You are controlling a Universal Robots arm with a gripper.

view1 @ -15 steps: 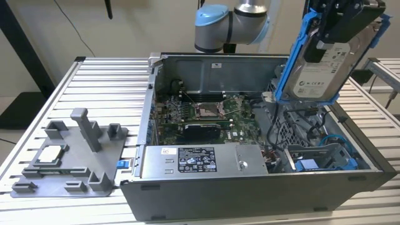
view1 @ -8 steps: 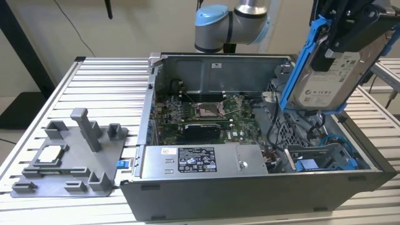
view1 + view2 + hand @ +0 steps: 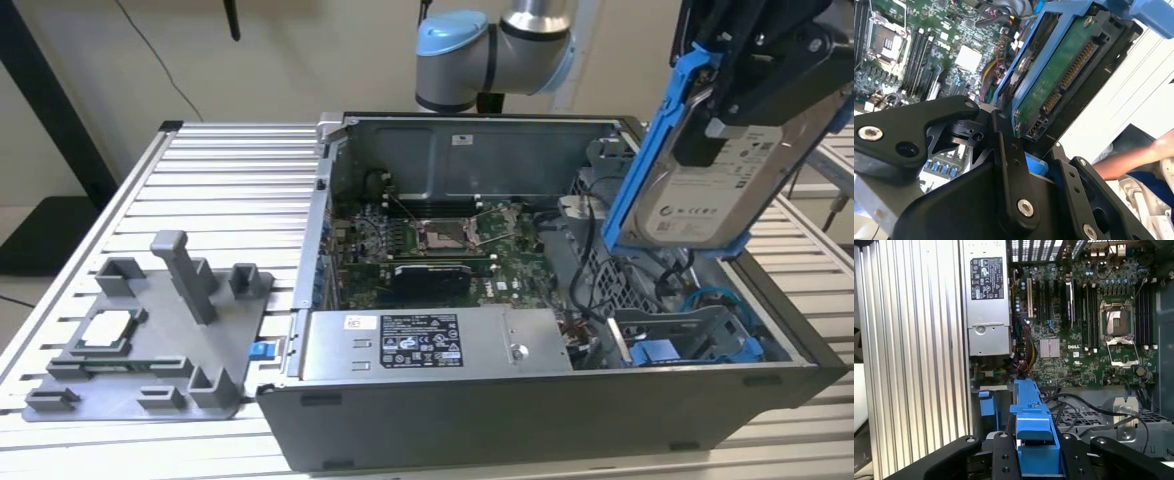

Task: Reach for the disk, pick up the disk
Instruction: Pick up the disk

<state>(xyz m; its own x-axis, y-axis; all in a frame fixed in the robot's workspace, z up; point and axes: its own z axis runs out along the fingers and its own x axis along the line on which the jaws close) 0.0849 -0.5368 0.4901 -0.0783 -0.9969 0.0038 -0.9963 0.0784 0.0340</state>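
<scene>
The disk (image 3: 697, 195), a silver drive with a white label in a bright blue carrier, hangs upright in the air above the open computer case's drive corner, at the exterior view's right. My gripper (image 3: 731, 128) is shut on its upper part, black fingers clamping both faces. In the second wrist view the disk's green circuit-board side and connector (image 3: 1056, 92) stick out from between my fingers (image 3: 1004, 150). In the first wrist view the blue carrier edge (image 3: 1032, 422) sits between the two black fingers (image 3: 1001, 457).
The open computer case (image 3: 534, 410) lies on a ribbed metal table (image 3: 227, 180), with motherboard (image 3: 441, 235), power supply (image 3: 427, 345) and a blue drive bay (image 3: 687, 345) below the disk. A grey fixture (image 3: 160, 350) holding a small chip (image 3: 107, 328) sits at the exterior view's left. A person's arm (image 3: 1134, 155) is nearby.
</scene>
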